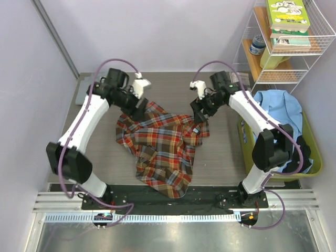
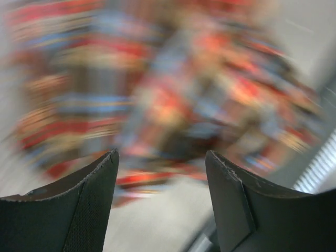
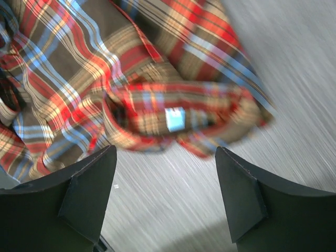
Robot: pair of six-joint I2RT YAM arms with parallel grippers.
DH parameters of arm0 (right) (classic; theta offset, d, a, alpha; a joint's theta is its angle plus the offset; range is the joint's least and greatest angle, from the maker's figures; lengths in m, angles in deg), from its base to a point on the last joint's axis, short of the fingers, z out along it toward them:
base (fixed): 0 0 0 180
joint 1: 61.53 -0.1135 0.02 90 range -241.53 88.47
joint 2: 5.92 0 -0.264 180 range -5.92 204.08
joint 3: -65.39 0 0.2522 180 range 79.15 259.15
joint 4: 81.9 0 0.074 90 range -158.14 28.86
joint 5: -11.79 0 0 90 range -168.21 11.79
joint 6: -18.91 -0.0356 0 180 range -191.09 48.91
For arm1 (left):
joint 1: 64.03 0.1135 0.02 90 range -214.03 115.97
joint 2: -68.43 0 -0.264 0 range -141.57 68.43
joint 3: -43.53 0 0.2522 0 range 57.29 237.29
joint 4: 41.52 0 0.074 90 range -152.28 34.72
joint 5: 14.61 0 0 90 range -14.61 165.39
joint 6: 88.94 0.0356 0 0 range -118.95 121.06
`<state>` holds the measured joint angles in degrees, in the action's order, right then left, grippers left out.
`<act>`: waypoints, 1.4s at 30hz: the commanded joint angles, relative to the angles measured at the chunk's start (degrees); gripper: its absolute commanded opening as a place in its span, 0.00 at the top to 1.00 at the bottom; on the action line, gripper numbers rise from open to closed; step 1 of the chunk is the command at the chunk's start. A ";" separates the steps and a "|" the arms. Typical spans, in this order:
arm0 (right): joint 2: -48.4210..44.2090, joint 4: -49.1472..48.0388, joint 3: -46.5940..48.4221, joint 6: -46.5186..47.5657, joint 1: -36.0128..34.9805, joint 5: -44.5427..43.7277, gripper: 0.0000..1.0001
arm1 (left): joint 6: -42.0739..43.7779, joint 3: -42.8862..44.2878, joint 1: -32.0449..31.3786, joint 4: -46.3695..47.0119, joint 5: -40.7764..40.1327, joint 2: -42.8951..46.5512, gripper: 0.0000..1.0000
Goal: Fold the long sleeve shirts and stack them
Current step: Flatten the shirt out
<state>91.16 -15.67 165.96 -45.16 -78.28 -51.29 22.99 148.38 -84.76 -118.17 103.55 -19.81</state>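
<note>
While the left gripper (image 1: 138,109) and right gripper (image 1: 198,118) are hovering open and empty above the plaid shirt (image 1: 163,152), its rumpled heap is probably inviting a crooked fold.

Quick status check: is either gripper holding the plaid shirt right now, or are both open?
Left gripper: open, nothing between its fingers; the plaid shirt is blurred beyond them.
Right gripper: open, empty, over the shirt's collar.

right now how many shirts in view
3: a plaid shirt and a folded grey one on the table, a pale blue shirt in the green bin at right. Others may hide beneath it.
</note>
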 commanded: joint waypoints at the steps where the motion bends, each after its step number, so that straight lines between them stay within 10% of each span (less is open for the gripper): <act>1: 5.04 -5.70 1.44 -3.17 -3.54 -2.30 0.19 | -3.12 2.94 8.94 8.64 -8.82 -10.17 0.32; 10: 11.56 -6.24 -4.26 -0.19 -6.18 -1.26 0.28 | -2.15 12.01 11.68 6.46 -3.82 -26.44 0.31; 14: 8.40 -5.97 -12.08 3.15 -8.64 0.15 0.49 | -2.25 13.67 11.50 4.11 -0.84 -30.05 0.39; 18: 4.62 -6.59 -16.75 3.16 -10.23 -0.72 0.79 | -1.37 12.89 11.59 0.68 4.17 -28.48 0.93; 20: 2.69 -4.58 -17.11 4.64 -10.23 -0.99 0.86 | 2.03 11.49 11.68 -0.73 5.41 -23.94 1.00; 29: -2.68 18.10 -14.92 22.58 -9.97 3.58 0.62 | 26.32 -8.21 11.06 -11.81 -3.02 -6.94 1.00; 33: -0.32 19.43 -3.77 21.53 -7.86 7.79 0.39 | 20.62 1.25 11.86 -4.89 0.12 -10.88 0.46; 42: 9.09 -2.26 6.88 -1.66 1.10 4.91 0.32 | -0.66 30.31 6.24 12.03 -8.81 -35.39 0.32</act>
<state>96.34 -7.41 170.53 -35.96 -79.31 -43.88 29.79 166.19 -75.47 -112.07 99.62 -45.34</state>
